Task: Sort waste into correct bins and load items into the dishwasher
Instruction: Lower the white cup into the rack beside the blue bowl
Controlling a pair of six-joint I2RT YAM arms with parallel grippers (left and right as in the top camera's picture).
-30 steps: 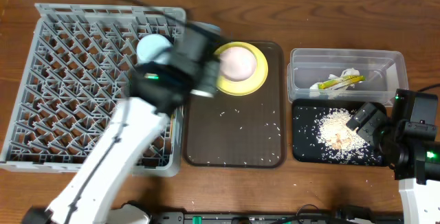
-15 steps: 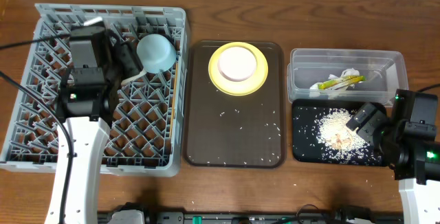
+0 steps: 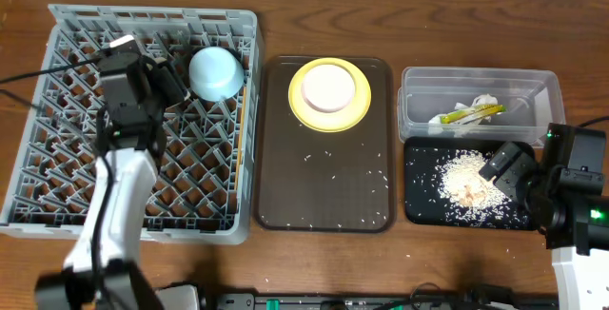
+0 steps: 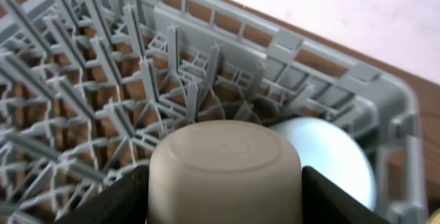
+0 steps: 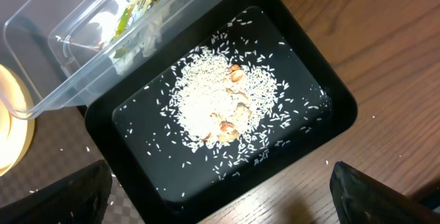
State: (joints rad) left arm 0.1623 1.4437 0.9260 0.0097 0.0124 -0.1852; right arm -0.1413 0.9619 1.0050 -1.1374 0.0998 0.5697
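My left gripper (image 4: 225,200) is shut on a small white cup (image 4: 225,159), held bottom-up over the grey dishwasher rack (image 4: 103,86). In the overhead view this gripper (image 3: 174,84) hangs over the rack (image 3: 57,158) just left of the light blue bowl (image 3: 216,70), which lies upside down in the rack's back right corner. The bowl (image 4: 330,155) shows right behind the cup. The yellow plate (image 3: 354,110) rests on the brown tray. My right gripper (image 5: 223,203) stands open above the black tray (image 5: 137,114) of rice (image 5: 213,100); its place overhead is (image 3: 507,169).
The brown serving tray (image 3: 324,191) between rack and bins carries scattered rice grains. The clear tub (image 3: 419,110) at the back right holds crumpled paper (image 3: 483,102) and a snack wrapper (image 3: 471,113). The black tray (image 3: 423,205) sits in front of it. A thin wooden stick (image 3: 242,120) lies along the rack's right wall.
The left arm swung from the brown tray leftwards over the rack, carrying the cup, and is still moving beside the blue bowl. The right arm has not moved.
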